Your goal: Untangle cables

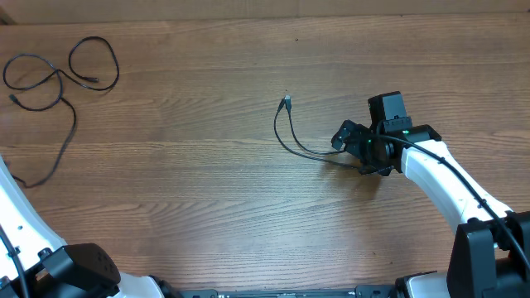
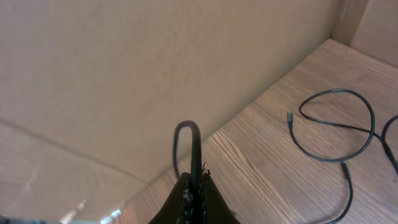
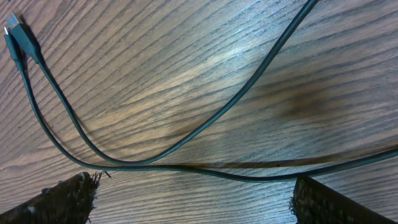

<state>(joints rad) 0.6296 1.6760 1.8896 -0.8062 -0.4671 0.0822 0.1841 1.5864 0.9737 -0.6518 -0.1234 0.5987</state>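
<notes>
The right arm [image 1: 432, 178], at the right of the overhead frame, is a glossy white tapered link. A thick black wire [image 1: 447, 163] runs along its top, and a bulky black joint housing [image 1: 489, 257] fills the lower right corner. Its wrist is black, topped by a boxy black camera block [image 1: 387, 108] and dotted with small green lights [image 1: 406, 131]. The right pincer [image 3: 193, 199] has dark fingers [image 3: 62, 199] with rough, fuzzy-edged pads. The left arm [image 1: 21, 219], at lower left, matches it: white shell, rounded black joint [image 1: 79, 266]. The left pincer [image 2: 194, 196] is black, its inner faces finely toothed.
</notes>
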